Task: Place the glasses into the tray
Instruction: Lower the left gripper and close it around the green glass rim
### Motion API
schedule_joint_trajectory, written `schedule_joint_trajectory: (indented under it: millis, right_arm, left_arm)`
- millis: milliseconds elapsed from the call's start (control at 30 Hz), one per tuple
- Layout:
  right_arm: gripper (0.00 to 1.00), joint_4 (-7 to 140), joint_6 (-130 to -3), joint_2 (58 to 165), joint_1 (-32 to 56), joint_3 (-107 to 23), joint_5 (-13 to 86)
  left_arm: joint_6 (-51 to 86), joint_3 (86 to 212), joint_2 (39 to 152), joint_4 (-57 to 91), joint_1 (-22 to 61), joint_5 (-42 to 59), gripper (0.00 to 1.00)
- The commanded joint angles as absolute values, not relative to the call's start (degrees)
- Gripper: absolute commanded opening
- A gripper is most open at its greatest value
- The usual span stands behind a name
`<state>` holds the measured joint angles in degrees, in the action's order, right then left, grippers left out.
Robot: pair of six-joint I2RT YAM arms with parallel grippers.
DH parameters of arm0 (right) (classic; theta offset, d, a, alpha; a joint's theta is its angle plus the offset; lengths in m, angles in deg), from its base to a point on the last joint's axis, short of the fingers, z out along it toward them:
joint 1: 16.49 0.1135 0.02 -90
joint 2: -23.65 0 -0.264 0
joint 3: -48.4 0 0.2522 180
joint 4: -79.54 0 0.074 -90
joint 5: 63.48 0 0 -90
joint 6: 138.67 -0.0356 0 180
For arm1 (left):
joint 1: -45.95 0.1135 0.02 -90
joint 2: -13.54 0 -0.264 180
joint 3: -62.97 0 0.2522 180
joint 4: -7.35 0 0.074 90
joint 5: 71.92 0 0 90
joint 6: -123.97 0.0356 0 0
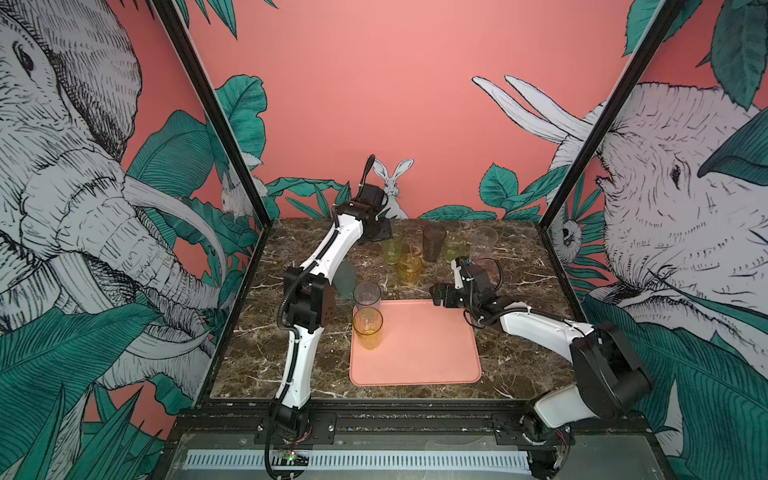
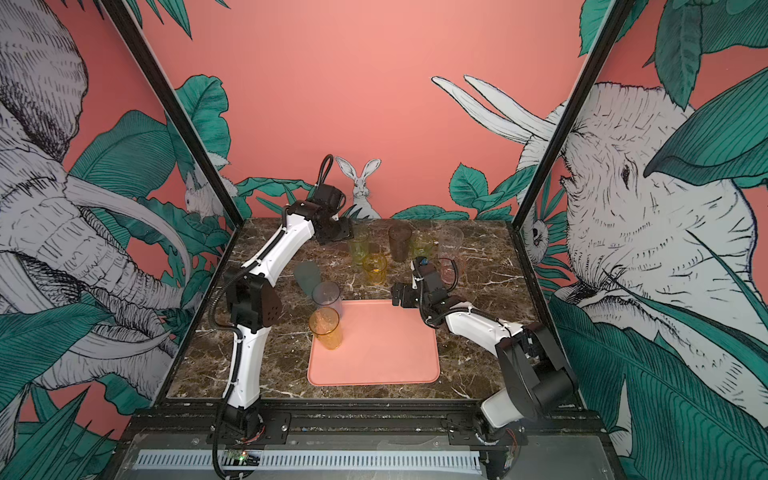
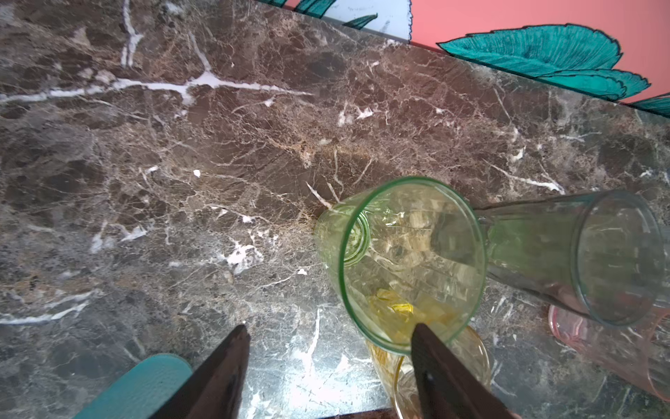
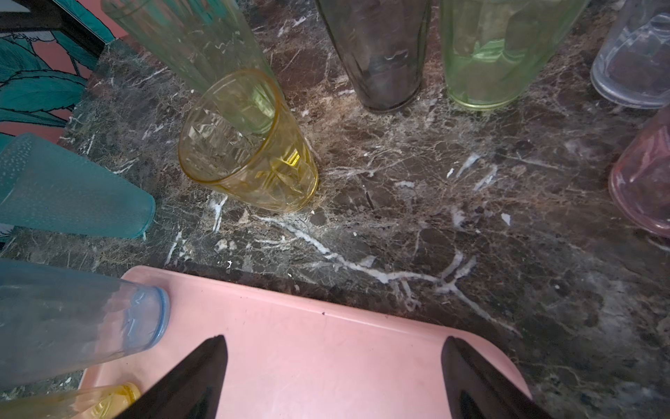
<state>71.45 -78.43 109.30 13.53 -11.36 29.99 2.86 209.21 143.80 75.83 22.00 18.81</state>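
Glasses (image 1: 434, 243) in a top view: 6 cluster at upper centre of the marble table (image 1: 257, 365). A frosted teal tumbler (image 1: 345, 279) stands lower left of them. A tall amber tumbler (image 1: 368, 328) and a clear tumbler (image 1: 367, 296) stand on the left edge of the salmon tray (image 1: 419, 361).

Left wrist view: the left gripper (image 3: 328, 328), jaws spread and empty, hovers over bare marble, 1 fingertip overlapping the rim of the yellow-green tumbler (image 3: 409, 261).

Right wrist view: the right gripper (image 4: 333, 341), spread and empty, hangs above the tray, with the short amber tumbler (image 4: 250, 145) beyond its rim.
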Motion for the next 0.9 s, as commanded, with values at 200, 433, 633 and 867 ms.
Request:
schedule_joint_trajectory:
  millis: [200, 433, 633, 867]
  right_arm:
    - [0.94, 72.04, -78.08, 109.06, 13.79, -11.58, 29.33]
    - [0.94, 72.11, -78.03, 109.14, 13.83, -11.59, 29.34]
    - [0.94, 71.93, -78.03, 109.26, 13.87, -11.77, 29.34]
    - [0.94, 71.89, -78.05, 109.35, 13.83, -11.79, 29.31]
  left_arm:
    - [1.01, 213.55, 146.47, 74.71, 22.48, 17.09, 0.68]
    - [0.05, 214.53, 148.18, 73.52, 22.67, 16.28, 0.61]
    - [-0.47, 215.09, 149.26, 72.89, 22.83, 15.81, 0.55]
    - [-0.83, 215.23, 149.86, 72.44, 23.1, 15.44, 0.47]
